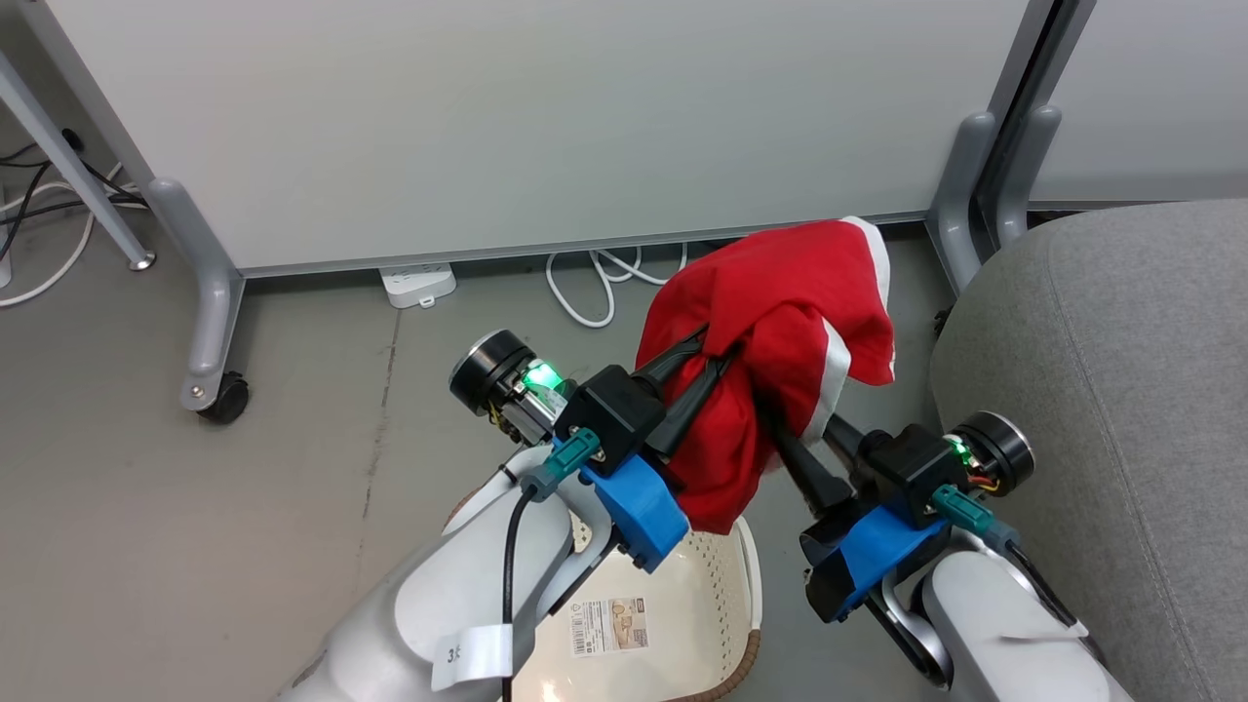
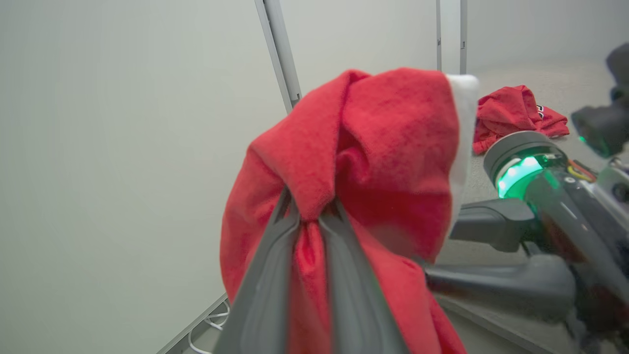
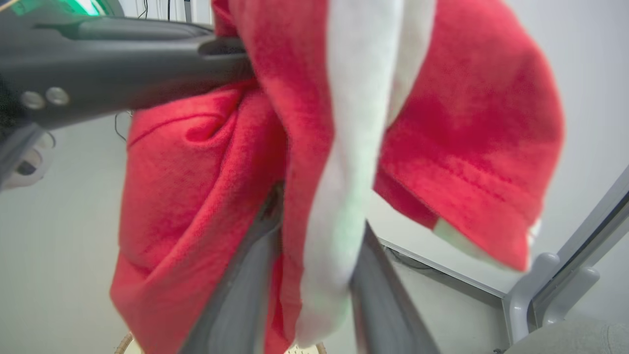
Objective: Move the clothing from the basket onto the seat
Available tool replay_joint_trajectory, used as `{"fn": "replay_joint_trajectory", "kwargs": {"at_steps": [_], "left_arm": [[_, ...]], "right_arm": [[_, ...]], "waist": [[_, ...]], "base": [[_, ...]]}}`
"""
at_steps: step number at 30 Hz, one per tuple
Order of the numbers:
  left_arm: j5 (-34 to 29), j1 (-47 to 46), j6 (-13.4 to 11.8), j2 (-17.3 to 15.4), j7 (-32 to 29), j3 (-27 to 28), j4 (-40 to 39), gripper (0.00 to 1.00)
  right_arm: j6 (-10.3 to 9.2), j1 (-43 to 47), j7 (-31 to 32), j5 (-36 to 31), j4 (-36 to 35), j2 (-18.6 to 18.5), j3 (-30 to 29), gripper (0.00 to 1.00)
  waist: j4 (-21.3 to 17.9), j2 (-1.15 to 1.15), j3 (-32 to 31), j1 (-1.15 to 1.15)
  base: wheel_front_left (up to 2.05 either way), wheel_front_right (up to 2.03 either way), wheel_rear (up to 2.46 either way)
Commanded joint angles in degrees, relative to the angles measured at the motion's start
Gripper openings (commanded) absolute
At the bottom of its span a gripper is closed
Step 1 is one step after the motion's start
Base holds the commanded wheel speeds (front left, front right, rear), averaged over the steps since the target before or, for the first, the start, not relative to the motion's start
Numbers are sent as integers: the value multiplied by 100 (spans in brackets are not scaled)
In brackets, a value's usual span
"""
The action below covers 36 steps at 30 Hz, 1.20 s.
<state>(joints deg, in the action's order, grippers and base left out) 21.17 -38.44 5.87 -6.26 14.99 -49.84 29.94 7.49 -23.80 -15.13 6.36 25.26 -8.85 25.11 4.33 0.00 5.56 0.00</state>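
Straight ahead, a pale grey panel [image 1: 536,127] on wheeled legs closes off the far side of the scene. The grey seat [image 1: 1121,390] fills the right side, and the basket [image 1: 717,585] stands on the floor [image 1: 146,487] at the near edge, partly hidden under the left arm. A red garment [image 1: 780,331] with white trim hangs bunched in the air between the two arms, above the far rim of the basket and just left of the seat, touching neither. In the left wrist view a second red garment [image 2: 511,110] lies crumpled on the seat, well apart from the lifted one.

The left gripper [image 2: 310,211] is clamped narrow on a fold of the lifted garment, the cloth pinched between its fingers. The right gripper [image 3: 319,231] reaches in from the right with the white trim and red cloth lying between its half-spread fingers; whether they press the cloth I cannot tell.

On the far floor a white power strip [image 1: 417,285] lies beneath the panel, with a looped white cable [image 1: 595,292] to its right. A label sticker [image 1: 609,626] sits on the basket's inner bottom.
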Motion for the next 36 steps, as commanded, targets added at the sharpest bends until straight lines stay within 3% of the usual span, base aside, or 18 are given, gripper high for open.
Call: {"fn": "replay_joint_trajectory", "kwargs": {"at_steps": [1,18,19,21,36], "left_arm": [[-16,-56,10,6,29,6,-6,0],[-93,-7,51,21,29,59,31,0],[-92,-6,42,24,29,71,30,29],[-101,2,36,15,29,82,56,100],[-197,67,53,8,29,152,97,100]], "right_arm": [[1,-94,-4,59,30,17,11,0],[1,-61,-4,124,-6,-8,10,0],[1,-61,-3,127,-6,-11,11,0],[1,-55,-4,134,-2,-15,16,0],[1,72,-4,153,-51,-55,-185,0]], "waist": [[1,0,1,0],[-4,0,-24,0],[-2,0,-26,0],[-1,0,-31,0],[-139,0,-10,0]], "base": [[0,0,0],[0,0,0],[0,0,0],[0,0,0],[0,0,0]]}}
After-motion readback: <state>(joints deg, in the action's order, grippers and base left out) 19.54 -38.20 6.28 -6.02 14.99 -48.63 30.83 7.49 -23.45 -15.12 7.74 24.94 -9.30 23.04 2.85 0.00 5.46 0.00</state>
